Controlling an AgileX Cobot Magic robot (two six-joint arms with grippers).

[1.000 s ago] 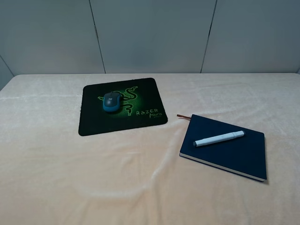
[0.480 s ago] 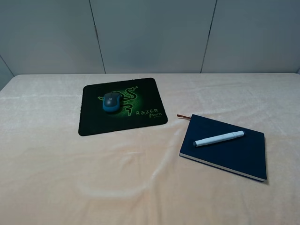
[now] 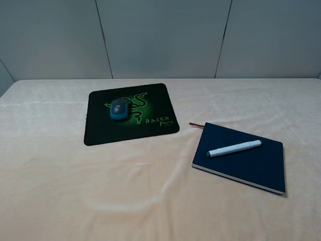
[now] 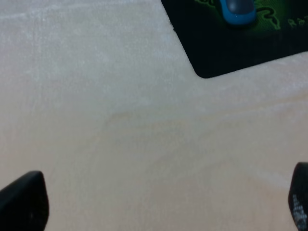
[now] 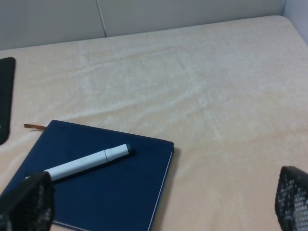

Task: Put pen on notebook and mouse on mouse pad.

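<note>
Black finger tips are all we see of our left gripper (image 4: pixel 159 202), one at each side of its wrist view, spread as wide as they go with nothing between them, only the cream tablecloth (image 4: pixel 120 120) below. Our right gripper (image 5: pixel 163 202) looks the same: two dark tips far apart, holding nothing. Ahead of the left gripper lies the mouse pad (image 3: pixel 100 133), and the mouse (image 3: pixel 119 109) sits on it, over the green snake picture. Our left arm is the nearer one to it. Close in front of the right gripper lies the notebook (image 3: pixel 251 168), flat on the cloth, with its thin ribbon (image 3: pixel 196 124) poking out of one corner. The pen (image 3: pixel 234 148) rests on top of the cover, lying across the book, its length running from side to side as the high camera sees it. We think both jobs are already done, so neither gripper needs to reach for anything.
</note>
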